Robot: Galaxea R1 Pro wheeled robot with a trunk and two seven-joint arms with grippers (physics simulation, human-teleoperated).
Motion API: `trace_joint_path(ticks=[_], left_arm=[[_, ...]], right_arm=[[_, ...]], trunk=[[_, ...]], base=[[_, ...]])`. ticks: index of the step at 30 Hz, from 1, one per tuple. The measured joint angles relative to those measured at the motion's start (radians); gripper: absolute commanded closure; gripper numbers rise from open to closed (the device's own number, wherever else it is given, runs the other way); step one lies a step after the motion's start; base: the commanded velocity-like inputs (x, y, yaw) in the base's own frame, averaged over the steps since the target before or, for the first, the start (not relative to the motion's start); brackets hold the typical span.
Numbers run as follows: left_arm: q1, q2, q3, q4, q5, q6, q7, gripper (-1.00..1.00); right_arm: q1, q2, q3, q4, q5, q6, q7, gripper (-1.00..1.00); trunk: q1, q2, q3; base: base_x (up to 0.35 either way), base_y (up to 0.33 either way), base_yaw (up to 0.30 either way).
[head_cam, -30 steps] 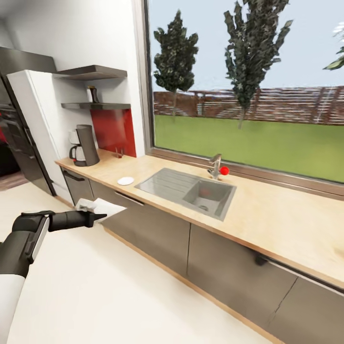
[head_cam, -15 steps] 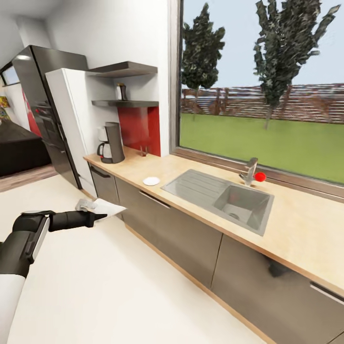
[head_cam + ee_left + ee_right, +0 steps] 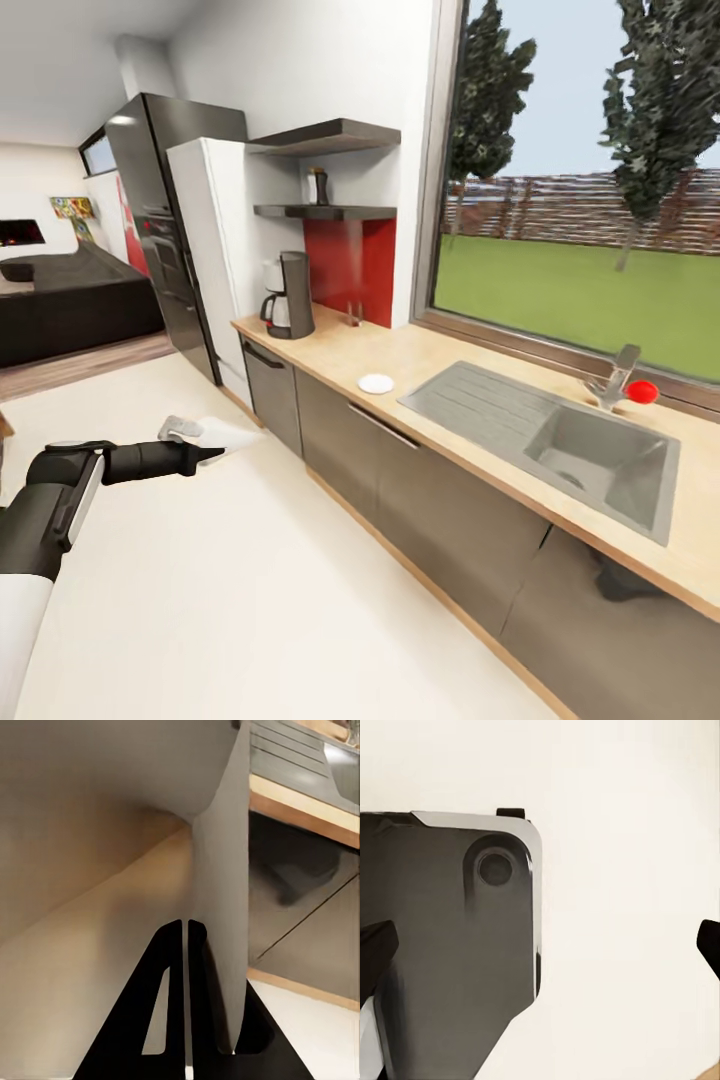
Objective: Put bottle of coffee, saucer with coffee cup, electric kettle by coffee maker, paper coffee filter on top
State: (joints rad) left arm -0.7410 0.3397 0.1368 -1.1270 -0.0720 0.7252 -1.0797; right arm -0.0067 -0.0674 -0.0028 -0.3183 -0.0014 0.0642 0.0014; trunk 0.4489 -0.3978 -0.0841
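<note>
Since one second ago the head camera has swung left: sink, countertop and window now sit further right in view, and a dark sofa and wall art have come into view at far left, while the left arm keeps its place in the picture. Nearest, the left gripper [image 3: 205, 455] has its fingers [image 3: 174, 967] pressed together on one white paper coffee filter [image 3: 222, 436], held out over the pale floor [image 3: 250, 600]. In the right wrist view, the right gripper's [image 3: 544, 945] fingertips stand wide apart, holding nothing, above the robot's dark base [image 3: 450, 937]. Beyond, on the wooden countertop [image 3: 440, 365]: one white saucer [image 3: 376, 383], one steel sink [image 3: 560, 440] with one faucet [image 3: 618, 368], and one coffee maker [image 3: 288, 296] at the far end. One bottle of coffee [image 3: 319, 186] stands on the lower of two shelves [image 3: 325, 211]. One refrigerator [image 3: 205, 250] stands beside the counter.
</note>
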Motion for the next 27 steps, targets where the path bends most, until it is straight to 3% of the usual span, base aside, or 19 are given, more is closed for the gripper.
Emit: trace_joint_path(ticks=[16, 27], left_arm=[[0.000, 0.000, 0.000, 0.004, 0.000, 0.000, 0.000, 1.00], [-0.001, -0.001, -0.001, 0.007, -0.001, 0.000, 0.002, 1.00]], right_arm=[[0.000, 0.000, 0.000, 0.000, 0.000, 0.000, 0.000, -1.00], [0.000, 0.002, 0.001, 0.001, 0.000, 0.000, 0.000, -1.00]], trunk=[[0.000, 0.000, -0.014], [0.000, 0.000, -0.024]], base=[[0.338, 0.006, 0.250], [0.314, 0.141, 0.250]])
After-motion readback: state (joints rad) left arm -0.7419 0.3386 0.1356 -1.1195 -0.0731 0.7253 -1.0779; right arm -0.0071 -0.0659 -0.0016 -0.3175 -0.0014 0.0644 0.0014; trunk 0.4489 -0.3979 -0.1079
